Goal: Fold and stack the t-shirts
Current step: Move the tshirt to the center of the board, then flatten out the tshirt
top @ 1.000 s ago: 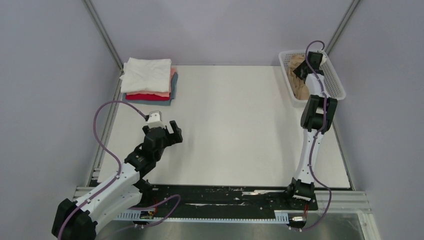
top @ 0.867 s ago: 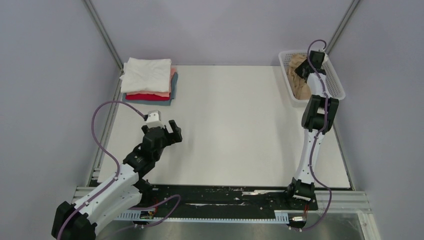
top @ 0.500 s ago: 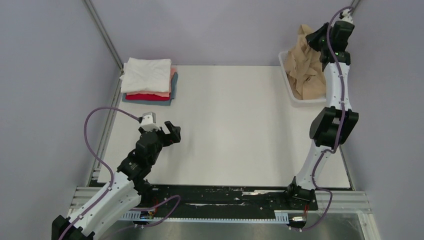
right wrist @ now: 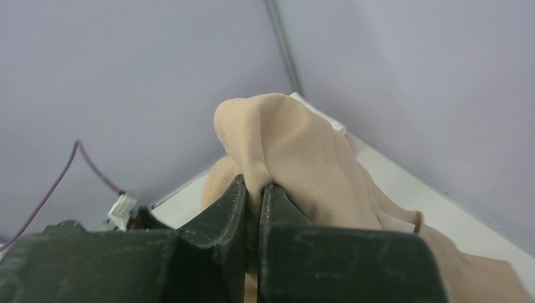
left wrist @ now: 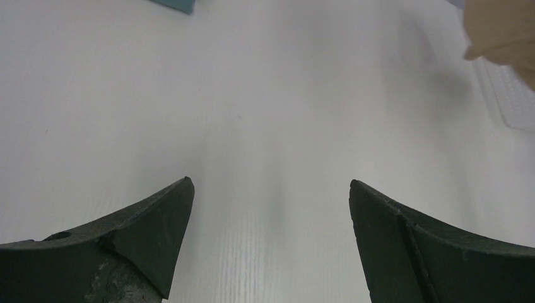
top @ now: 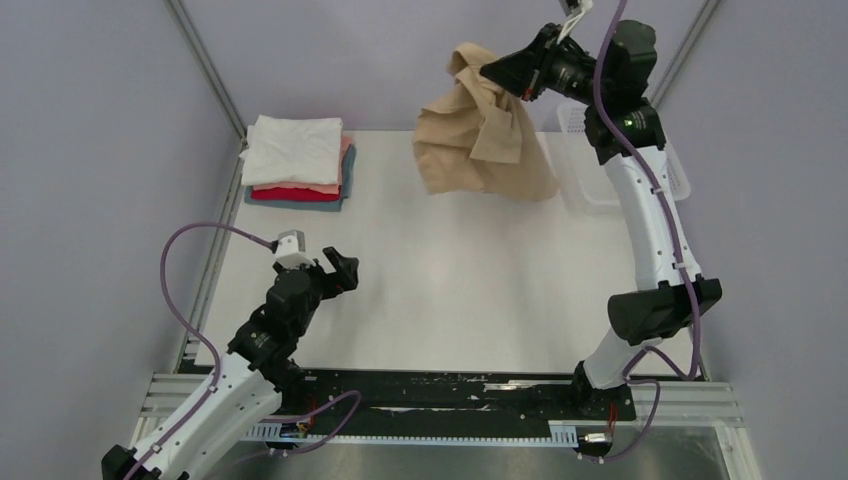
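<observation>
A tan t-shirt [top: 482, 135] hangs bunched in the air over the far middle of the table, with my right gripper [top: 497, 72] shut on a fold at its top. In the right wrist view the tan t-shirt [right wrist: 296, 148] bulges out between the closed fingers [right wrist: 228, 208]. Folded t-shirts [top: 297, 160] lie stacked at the far left: white on top, pink, red and blue-grey edges below. My left gripper [top: 335, 272] hovers open low over the near left of the table [top: 450, 280]; in its wrist view the left gripper [left wrist: 270, 184] has nothing between its fingers.
The white mesh basket [top: 672, 172] sits at the far right edge, mostly hidden behind my raised right arm. Metal frame posts rise at both far corners. Purple cables loop from each arm.
My right gripper has shut on the tan t-shirt in the basket, lifted it high and swung it left over the table. The left arm has moved only slightly.
</observation>
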Available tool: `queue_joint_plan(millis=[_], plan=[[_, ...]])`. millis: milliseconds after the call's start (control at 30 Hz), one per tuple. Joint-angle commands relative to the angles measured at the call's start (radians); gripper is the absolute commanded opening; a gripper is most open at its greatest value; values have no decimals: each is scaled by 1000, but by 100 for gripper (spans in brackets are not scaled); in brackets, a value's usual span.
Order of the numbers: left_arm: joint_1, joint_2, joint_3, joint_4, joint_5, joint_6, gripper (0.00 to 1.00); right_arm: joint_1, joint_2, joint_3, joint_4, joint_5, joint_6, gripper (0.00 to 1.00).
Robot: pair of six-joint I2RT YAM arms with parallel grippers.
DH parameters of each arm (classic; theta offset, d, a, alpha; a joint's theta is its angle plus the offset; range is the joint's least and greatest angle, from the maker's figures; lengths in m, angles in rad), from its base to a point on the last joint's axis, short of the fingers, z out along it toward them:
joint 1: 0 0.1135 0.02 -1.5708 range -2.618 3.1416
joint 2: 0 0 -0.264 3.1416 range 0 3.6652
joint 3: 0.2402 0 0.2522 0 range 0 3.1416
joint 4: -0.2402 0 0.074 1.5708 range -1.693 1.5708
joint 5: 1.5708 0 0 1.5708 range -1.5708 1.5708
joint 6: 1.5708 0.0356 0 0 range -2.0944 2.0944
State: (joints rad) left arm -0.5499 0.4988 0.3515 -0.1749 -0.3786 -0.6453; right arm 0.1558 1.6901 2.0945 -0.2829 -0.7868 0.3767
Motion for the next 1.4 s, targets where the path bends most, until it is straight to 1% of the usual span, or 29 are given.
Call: queue_joint_plan(millis=[0,67,133,267,367,433,533,567,633,667,700,767,800,867,900,967,1000,1100,1300,1367], plan=[[-1,-36,2,-50,-49,-64,100,94,-40,-24,39,-117,-54,0],[-1,-48,-1,-68,-65,-85,100,122,-76,-94,54,-86,-70,0],[-2,-54,5,-90,-83,-107,100,127,-123,-205,72,-18,-68,0],[-1,-53,14,-111,-75,-109,100,119,-276,-555,80,198,-55,0],[-2,-41,4,-93,-84,-118,100,113,-387,-857,108,318,-82,5],[-2,-17,2,-84,-94,-121,100,103,-444,-1039,121,457,-66,9],[-2,45,11,-64,-88,-123,100,63,-464,-1224,122,638,-52,23],[-2,60,11,-53,-84,-124,100,49,-458,-1257,121,709,-34,34],[-2,110,15,-15,-64,-124,100,38,-440,-1290,109,765,-29,72],[-2,148,20,18,-41,-120,100,39,-436,-1289,90,773,-34,80],[-1,168,24,35,-31,-110,100,39,-438,-1281,71,775,-38,85],[2,238,49,68,-20,-105,100,40,-465,-1275,45,785,-37,96],[16,287,69,87,-8,-103,100,40,-491,-1276,38,804,-30,99],[57,371,95,130,56,-100,100,40,-568,-1299,30,850,1,100],[74,428,113,143,117,-100,100,40,-605,-1315,30,860,14,100],[127,518,142,181,192,-110,100,42,-674,-1350,30,871,30,100],[154,547,150,194,212,-119,100,41,-707,-1367,33,874,32,100],[187,672,186,250,288,-137,100,42,-788,-1415,39,869,16,100],[210,865,272,254,329,-171,100,42,-886,-1459,54,855,-6,100],[211,915,293,243,323,-181,97,42,-891,-1459,56,849,-15,100]])
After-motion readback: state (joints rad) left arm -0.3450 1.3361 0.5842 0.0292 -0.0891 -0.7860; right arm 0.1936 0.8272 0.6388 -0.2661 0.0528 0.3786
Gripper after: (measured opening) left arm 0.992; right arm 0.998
